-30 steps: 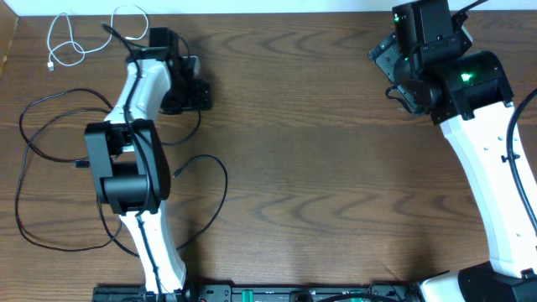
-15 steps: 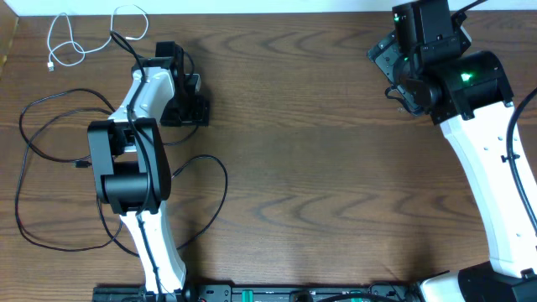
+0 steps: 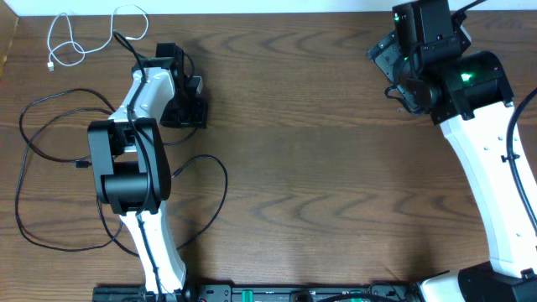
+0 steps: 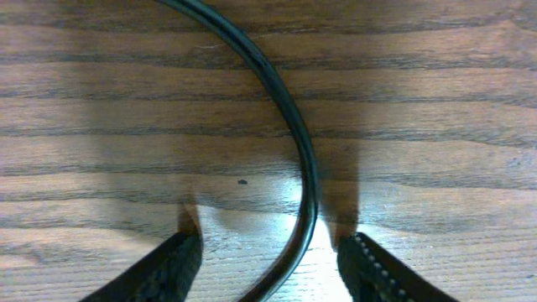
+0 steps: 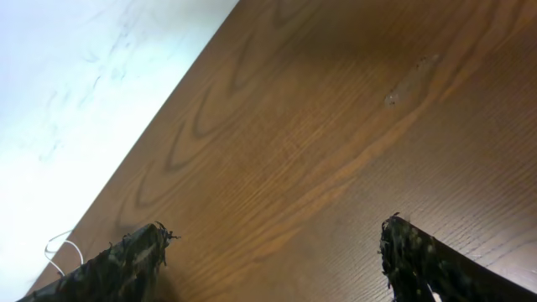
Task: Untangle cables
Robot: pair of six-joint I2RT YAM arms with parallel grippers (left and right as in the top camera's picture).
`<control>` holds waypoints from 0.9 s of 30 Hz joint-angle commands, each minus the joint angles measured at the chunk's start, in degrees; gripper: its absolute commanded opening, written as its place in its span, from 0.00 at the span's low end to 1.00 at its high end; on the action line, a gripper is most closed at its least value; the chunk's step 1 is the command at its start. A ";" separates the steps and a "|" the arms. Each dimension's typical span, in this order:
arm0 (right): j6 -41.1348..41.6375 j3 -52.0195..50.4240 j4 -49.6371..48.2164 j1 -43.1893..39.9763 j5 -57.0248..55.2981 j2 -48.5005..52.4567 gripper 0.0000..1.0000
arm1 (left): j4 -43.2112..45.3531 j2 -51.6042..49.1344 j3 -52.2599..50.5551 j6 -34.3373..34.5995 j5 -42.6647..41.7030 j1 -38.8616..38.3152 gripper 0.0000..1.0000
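Your left gripper: jaws apart, black cable between them, touching neither | your right gripper: jaws wide apart above table

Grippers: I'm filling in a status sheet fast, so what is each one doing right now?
Left gripper: open, black cable running between its fingers, not clamped.
Right gripper: open, holding nothing.

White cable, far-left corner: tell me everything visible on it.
The white cable is thin and smooth-sheathed. It lies flat in loose loops at the far-left corner of the wood table. A small plug ends it on the left. Its right loop passes a black cable; whether they touch is unclear. Nothing holds it.
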State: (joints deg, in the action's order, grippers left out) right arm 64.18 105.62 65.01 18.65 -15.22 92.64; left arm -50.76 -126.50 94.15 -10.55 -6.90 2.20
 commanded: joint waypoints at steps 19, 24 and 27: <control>-0.68 -0.33 1.68 -0.20 -0.70 0.39 0.81 | -3.32 -0.70 -1.75 3.15 8.83 -2.01 0.07; -0.66 -0.33 1.70 -0.20 -0.70 0.39 0.81 | -3.08 7.26 -1.66 3.15 5.73 -1.88 0.07; -0.63 -0.33 1.64 -0.20 -0.70 0.39 0.81 | -2.34 13.88 -1.66 3.15 2.32 -1.46 0.07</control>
State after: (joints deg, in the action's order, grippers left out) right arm 64.18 105.62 66.48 18.65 -15.20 92.64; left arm -53.47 -121.51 91.88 -7.73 -1.41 0.10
